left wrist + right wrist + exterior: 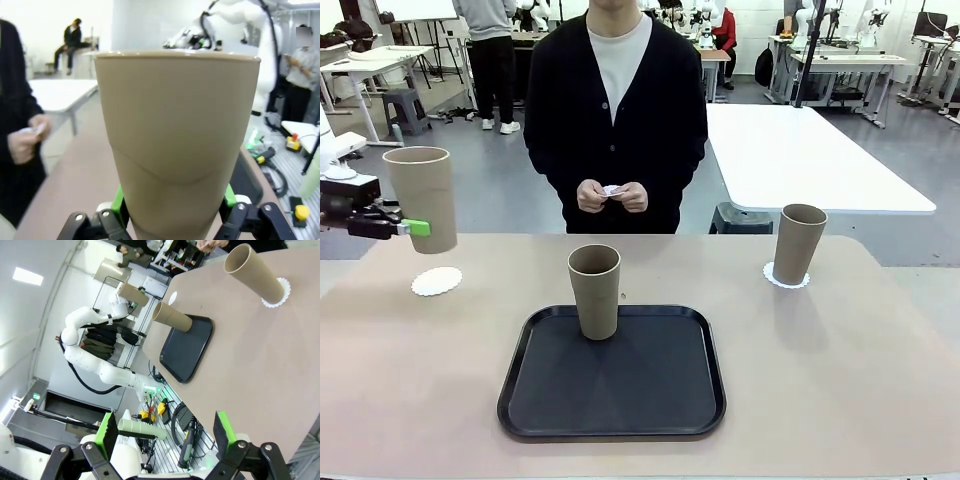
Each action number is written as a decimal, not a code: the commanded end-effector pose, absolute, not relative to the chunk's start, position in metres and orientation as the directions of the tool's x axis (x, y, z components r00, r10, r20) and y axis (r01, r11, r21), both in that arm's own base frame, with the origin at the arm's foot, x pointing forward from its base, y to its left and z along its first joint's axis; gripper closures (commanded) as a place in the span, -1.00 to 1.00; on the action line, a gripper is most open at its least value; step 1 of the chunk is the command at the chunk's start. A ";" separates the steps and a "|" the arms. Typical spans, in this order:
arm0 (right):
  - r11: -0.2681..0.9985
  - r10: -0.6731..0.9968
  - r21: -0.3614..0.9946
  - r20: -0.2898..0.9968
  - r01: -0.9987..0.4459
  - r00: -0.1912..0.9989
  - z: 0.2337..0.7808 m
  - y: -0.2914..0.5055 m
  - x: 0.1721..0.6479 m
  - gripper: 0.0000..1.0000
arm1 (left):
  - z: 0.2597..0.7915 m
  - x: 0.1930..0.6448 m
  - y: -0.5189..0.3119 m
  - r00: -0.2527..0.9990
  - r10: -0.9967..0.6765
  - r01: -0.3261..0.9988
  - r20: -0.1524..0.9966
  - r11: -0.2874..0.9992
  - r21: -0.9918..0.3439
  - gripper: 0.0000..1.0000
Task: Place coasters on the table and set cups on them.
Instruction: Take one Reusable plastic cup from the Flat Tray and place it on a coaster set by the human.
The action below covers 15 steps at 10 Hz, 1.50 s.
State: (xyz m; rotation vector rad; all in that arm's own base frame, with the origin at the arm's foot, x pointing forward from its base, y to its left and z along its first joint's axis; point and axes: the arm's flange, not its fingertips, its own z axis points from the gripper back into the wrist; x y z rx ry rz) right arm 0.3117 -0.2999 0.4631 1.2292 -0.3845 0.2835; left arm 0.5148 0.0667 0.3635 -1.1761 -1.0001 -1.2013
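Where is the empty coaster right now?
Front view: the empty coaster lies on the table's left side, just below the cup held up by the left tool, left of the black tray.

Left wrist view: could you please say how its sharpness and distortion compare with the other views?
Left wrist view: the held cup looms through the wide angle, the person's hand is blurred. Front view: even light, faint shadow before the right-side cup. Right wrist view: rolled, so the table stands tilted.

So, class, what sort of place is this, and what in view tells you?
Probably a robotics lab: the left gripper holds a cup above the table, white worktables stand on a grey floor behind the person, and cables lie on the floor.
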 end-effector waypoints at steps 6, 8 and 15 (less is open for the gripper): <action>0.309 0.006 0.853 0.440 -0.420 0.898 0.463 -0.300 0.311 -1.00 | 0.332 0.565 0.148 0.033 -0.082 0.999 0.996 -0.029 -0.036 -0.66; 0.309 0.006 0.853 0.440 -0.420 0.898 0.463 -0.300 0.311 -1.00 | 0.314 0.560 0.147 0.014 -0.080 1.000 0.997 -0.013 -0.015 -0.66; 0.309 0.006 0.853 0.440 -0.420 0.898 0.463 -0.300 0.311 -1.00 | 0.303 0.561 0.147 0.037 -0.086 0.999 0.996 0.001 -0.037 -0.66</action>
